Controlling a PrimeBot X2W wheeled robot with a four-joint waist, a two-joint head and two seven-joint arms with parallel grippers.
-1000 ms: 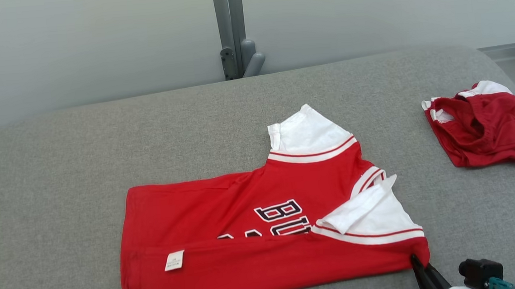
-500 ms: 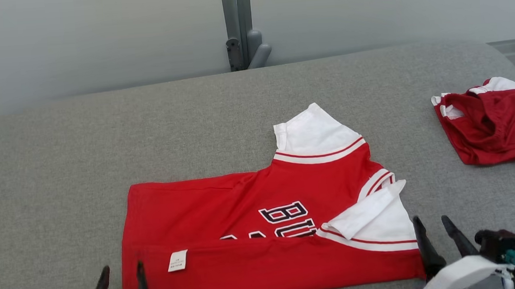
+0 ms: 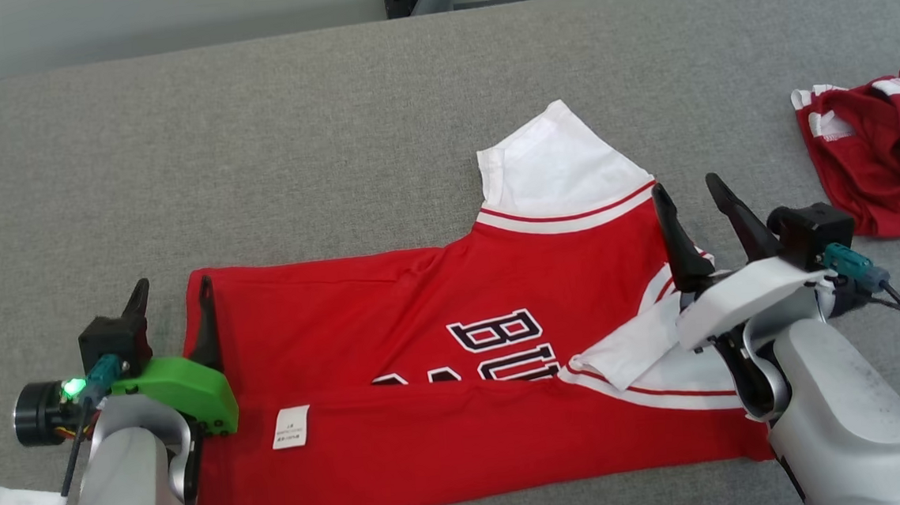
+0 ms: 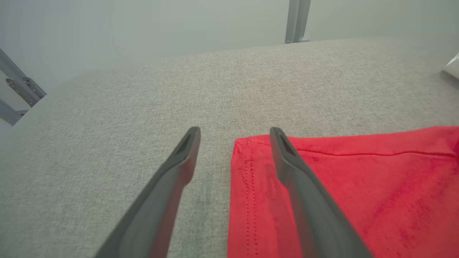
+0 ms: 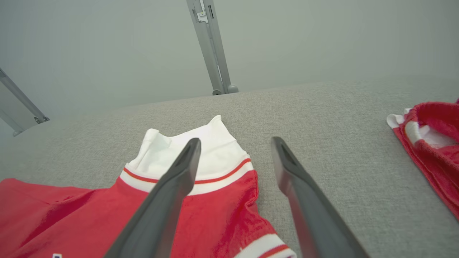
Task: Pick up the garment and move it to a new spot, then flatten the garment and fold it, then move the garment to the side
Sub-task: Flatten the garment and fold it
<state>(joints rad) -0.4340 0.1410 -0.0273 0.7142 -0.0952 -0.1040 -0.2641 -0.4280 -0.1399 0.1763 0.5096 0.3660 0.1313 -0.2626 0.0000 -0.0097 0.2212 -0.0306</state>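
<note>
The garment lies on the tabletop, its near edge folded over the lettering. Both pincers, a second ago pinching that edge, now stand spread and empty: left pincer straddling the hem corner, right pincer by the far sleeve. The first fold looks released.

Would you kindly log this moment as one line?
red jersey: near edge folded over | left gripper: open | right gripper: open

Grey table, red shirt, red bundle
</note>
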